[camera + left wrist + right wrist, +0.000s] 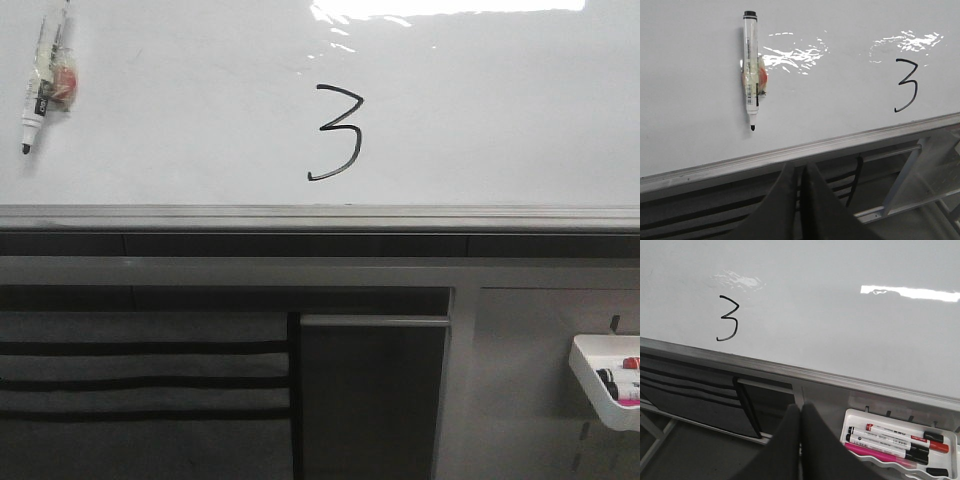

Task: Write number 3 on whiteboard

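A thin black hand-drawn number 3 (pixel 335 133) is sitting low and central on the large glossy white whiteboard (pixel 480 110), just above its grey metal ledge (pixel 320 215). Both the left gripper (pixel 801 200) and right gripper (pixel 800 440) are hanging below with fingers pressed together, empty. The black-tipped white marker (pixel 751 70) is clinging to the board; backing away cleanly, without smudging, looks wisest.

1. Front view: level, facing the whiteboard (pixel 180 100) straight on, close.
2. Left wrist view: angled from the board's left, marker (pixel 750 75) left of centre.
3. Right wrist view: from the right, above the marker tray (pixel 900 442).
4. All three share the number 3 (pixel 335 133).
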You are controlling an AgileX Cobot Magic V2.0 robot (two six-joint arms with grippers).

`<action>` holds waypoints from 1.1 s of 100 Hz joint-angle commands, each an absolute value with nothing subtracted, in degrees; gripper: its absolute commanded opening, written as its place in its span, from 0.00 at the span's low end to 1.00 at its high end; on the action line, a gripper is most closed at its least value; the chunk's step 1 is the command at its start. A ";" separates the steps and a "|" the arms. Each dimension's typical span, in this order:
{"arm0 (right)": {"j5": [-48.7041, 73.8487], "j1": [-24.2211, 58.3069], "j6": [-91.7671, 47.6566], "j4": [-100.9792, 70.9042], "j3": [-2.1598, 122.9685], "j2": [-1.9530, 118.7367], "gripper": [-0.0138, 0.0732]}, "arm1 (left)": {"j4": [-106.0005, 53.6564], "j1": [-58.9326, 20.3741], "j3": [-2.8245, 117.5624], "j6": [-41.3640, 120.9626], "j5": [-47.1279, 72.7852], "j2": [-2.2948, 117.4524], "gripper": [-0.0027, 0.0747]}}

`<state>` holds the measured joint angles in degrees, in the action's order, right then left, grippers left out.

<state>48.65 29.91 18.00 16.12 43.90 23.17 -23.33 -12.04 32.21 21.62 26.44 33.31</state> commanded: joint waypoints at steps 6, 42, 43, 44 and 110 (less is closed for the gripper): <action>44.84 29.57 18.07 17.91 45.04 23.55 0.07 | -24.89 -11.86 32.99 20.86 22.09 33.37 0.01; 44.73 29.57 18.07 17.91 45.04 23.55 0.07 | -16.47 -7.84 25.99 20.86 19.01 13.20 0.01; 44.73 29.57 18.07 17.91 45.04 23.55 0.07 | -16.30 -7.74 25.78 20.86 18.78 12.27 0.01; 44.73 29.57 18.07 17.91 45.04 23.55 0.07 | -15.93 -7.51 25.39 20.86 18.71 11.83 0.01; 44.73 29.57 18.07 17.91 45.04 23.55 0.07 | -0.91 -4.97 -0.38 3.08 -7.80 -2.28 0.01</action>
<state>48.65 29.91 18.10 16.21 43.90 23.12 -1.10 -5.15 -0.31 3.98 -1.29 -0.34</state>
